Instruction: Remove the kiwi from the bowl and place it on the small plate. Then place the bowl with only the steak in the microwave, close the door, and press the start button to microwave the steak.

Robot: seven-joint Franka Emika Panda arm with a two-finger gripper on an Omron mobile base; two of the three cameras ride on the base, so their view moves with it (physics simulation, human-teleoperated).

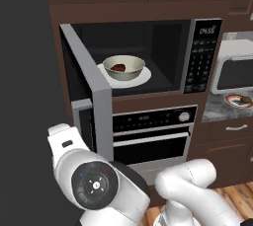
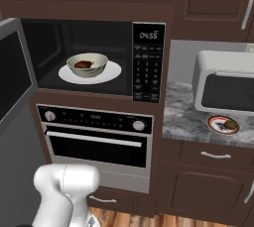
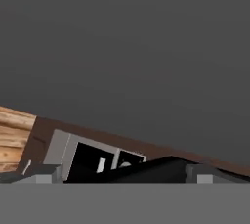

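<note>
The microwave (image 1: 200, 57) (image 2: 147, 62) stands with its door (image 1: 91, 87) (image 2: 12, 72) swung wide open to the left. Inside, the cream bowl (image 1: 129, 73) (image 2: 94, 69) rests on a plain white disc (image 1: 141, 78) (image 2: 111, 75) and holds the dark steak (image 1: 118, 67) (image 2: 83, 64). On the stone counter to the right, the brown kiwi (image 1: 245, 99) (image 2: 231, 123) lies on the small plate (image 1: 233, 101) (image 2: 216, 125). My gripper (image 3: 127, 174) is open, its tips wide apart with nothing between them, facing a dark grey wall. The arm's white links sit low, below the open door.
A built-in oven (image 1: 153, 136) (image 2: 99, 139) with a horizontal handle sits under the microwave. A white countertop oven (image 1: 237, 67) (image 2: 228, 85) stands on the counter behind the small plate. Brown cabinets surround everything, above a wooden floor.
</note>
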